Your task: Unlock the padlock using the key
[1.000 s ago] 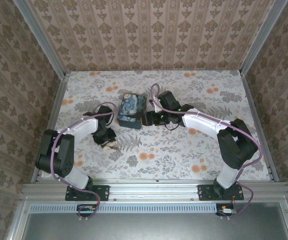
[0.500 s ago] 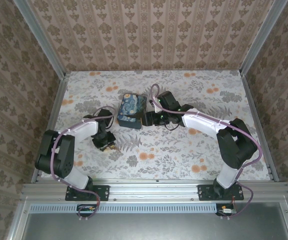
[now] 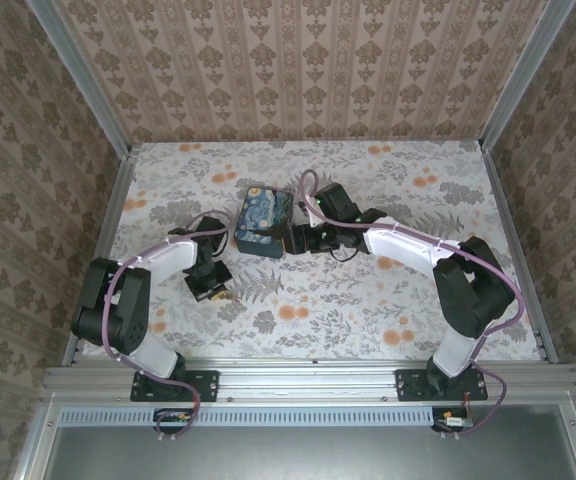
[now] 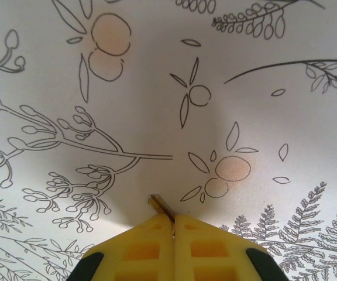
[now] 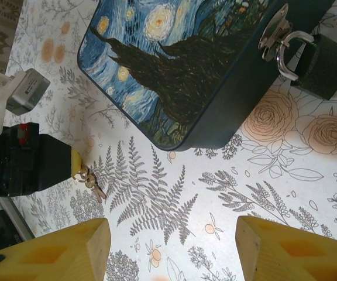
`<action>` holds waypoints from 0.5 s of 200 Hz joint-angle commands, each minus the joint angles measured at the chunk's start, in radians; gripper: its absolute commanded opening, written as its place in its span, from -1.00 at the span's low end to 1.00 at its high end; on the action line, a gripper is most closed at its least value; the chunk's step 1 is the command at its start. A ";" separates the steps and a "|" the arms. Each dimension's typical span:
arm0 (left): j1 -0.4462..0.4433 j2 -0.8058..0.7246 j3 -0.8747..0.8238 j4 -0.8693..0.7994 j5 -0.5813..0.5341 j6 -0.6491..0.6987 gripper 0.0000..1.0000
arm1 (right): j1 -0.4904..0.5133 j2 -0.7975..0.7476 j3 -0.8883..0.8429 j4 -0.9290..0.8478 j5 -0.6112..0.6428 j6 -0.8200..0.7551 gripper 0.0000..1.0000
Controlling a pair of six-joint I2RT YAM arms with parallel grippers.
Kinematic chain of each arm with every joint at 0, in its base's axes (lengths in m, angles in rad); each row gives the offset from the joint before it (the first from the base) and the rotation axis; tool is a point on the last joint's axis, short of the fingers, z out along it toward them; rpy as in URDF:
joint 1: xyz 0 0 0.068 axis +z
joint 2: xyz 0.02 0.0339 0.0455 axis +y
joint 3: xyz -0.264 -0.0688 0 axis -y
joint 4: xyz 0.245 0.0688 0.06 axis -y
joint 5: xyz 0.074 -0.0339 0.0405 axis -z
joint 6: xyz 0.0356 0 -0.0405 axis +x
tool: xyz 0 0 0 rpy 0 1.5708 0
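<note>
box [image 5: 174,64] smooth, semi-gloss print. padlock [image 5: 326,58] matt black, shackle [image 5: 278,58] shiny metal. key [image 4: 160,206] bright metal. fingers [image 5: 57,252] matt yellow plastic.

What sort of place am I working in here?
Probably a staged robot test booth: wallpapered panels in metal framing enclose a floral-covered table, with left arm and right arm bolted to a rail.

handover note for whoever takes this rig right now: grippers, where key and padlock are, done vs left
Left gripper: shut on the key, low over the table.
Right gripper: open, empty, hovering near the box.
Padlock: hangs on the box's hasp, shackle looks closed.
Done: key gripped.
Left: carry key to padlock, insert, turn.
</note>
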 commanded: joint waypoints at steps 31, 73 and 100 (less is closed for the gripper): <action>-0.015 -0.008 0.000 0.045 0.014 0.010 -1.00 | 0.023 0.009 0.048 -0.043 0.015 -0.025 0.18; -0.010 -0.050 -0.011 0.023 -0.008 0.002 -0.60 | 0.031 0.017 0.046 -0.041 0.015 -0.026 0.18; -0.002 -0.033 -0.019 0.037 -0.011 0.007 -0.43 | 0.034 0.021 0.052 -0.045 0.012 -0.030 0.18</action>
